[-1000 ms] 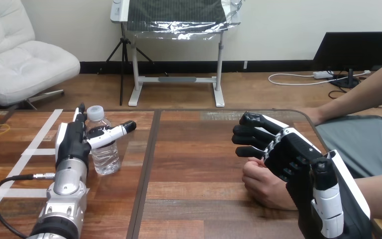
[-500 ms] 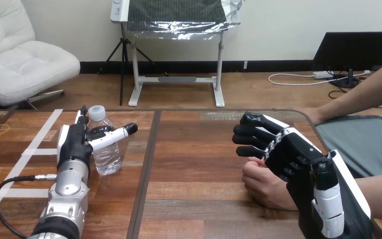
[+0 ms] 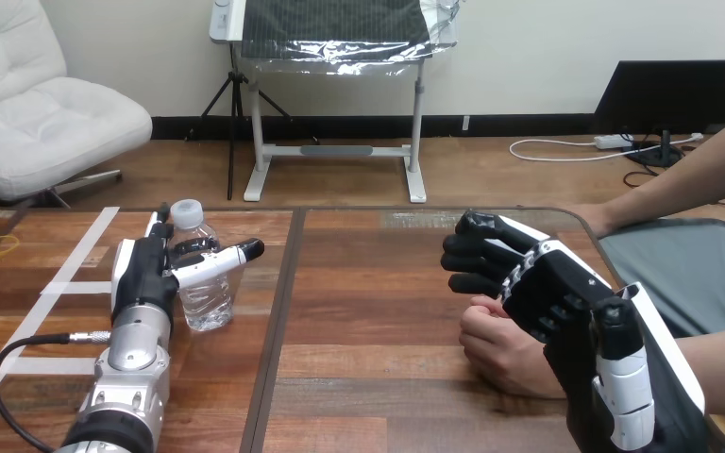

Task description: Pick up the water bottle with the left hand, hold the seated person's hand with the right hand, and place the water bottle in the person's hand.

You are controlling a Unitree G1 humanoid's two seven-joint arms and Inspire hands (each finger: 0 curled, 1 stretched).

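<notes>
**Bottle on the worktop, left hand snug against it, right hand over the person's fist**

So the water bottle [image 3: 203, 294] is standing upright on the wooden worktop [image 3: 378, 283], over on the left half, with its white cap [image 3: 185, 212] on. Its base looks planted on the wood. The left hand [image 3: 143, 274] is right up against the bottle's left side, and its thumb [image 3: 219, 261] sticks out across the near side of the bottle, roughly halfway up. Honestly I can't tell if that hand has a proper grip or is just resting against it. Its silver forearm comes up from the bottom edge, more or less in line with the bottle.

Over on the right, the person's hand [image 3: 498, 347] is balled into a loose fist on the worktop, near the right edge. The right hand [image 3: 552, 293] sits over the top of it, held up above the fist with no visible contact. It doesn't look like it's holding on from this angle.

The two robot hands are well apart, with bare wood between them. Strips of white tape [image 3: 94, 236] run across the worktop just left of the left hand.
</notes>
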